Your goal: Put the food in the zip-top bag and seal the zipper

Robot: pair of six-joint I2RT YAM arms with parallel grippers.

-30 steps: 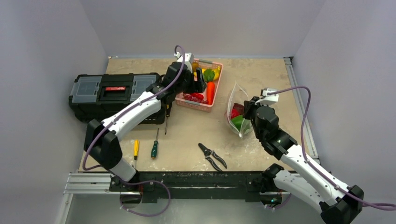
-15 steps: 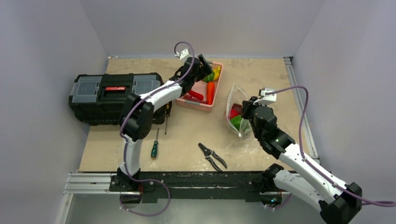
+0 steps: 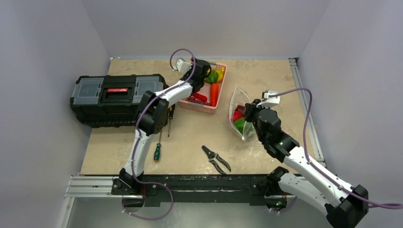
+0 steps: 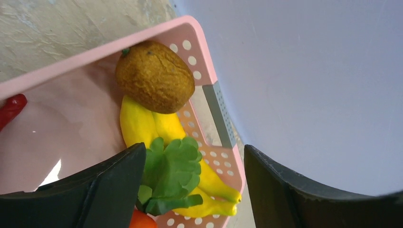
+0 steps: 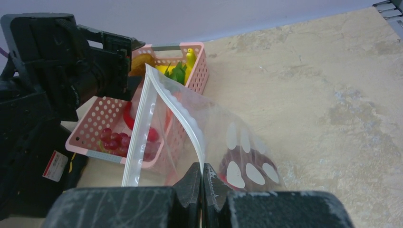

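The clear zip-top bag [image 3: 239, 110] stands open to the right of the pink basket [image 3: 221, 90], with a red and a green food piece inside it. My right gripper [image 5: 202, 183] is shut on the bag's pale zipper [image 5: 189, 124] and holds that side of the rim up. My left gripper [image 4: 195, 190] hangs open over the basket's far end [image 4: 209, 80], holding nothing. Under its jaws lie yellow bananas [image 4: 142, 123], a brown oval fruit [image 4: 154, 76] and a carrot's green leaves [image 4: 171, 166]. In the top view the left gripper [image 3: 203, 71] is above the basket's back corner.
The basket also holds a carrot [image 3: 214, 94], a red chili [image 3: 199, 97] and grapes [image 5: 111, 140]. A black toolbox [image 3: 114, 97] sits at the left. A green screwdriver [image 3: 157, 151] and pliers [image 3: 216, 159] lie near the front. The back wall is close behind the basket.
The left arm has moved toward the back and down, carrying its gripper from the basket's left side to above the basket's far end. The right gripper has kept its grip on the bag rim.
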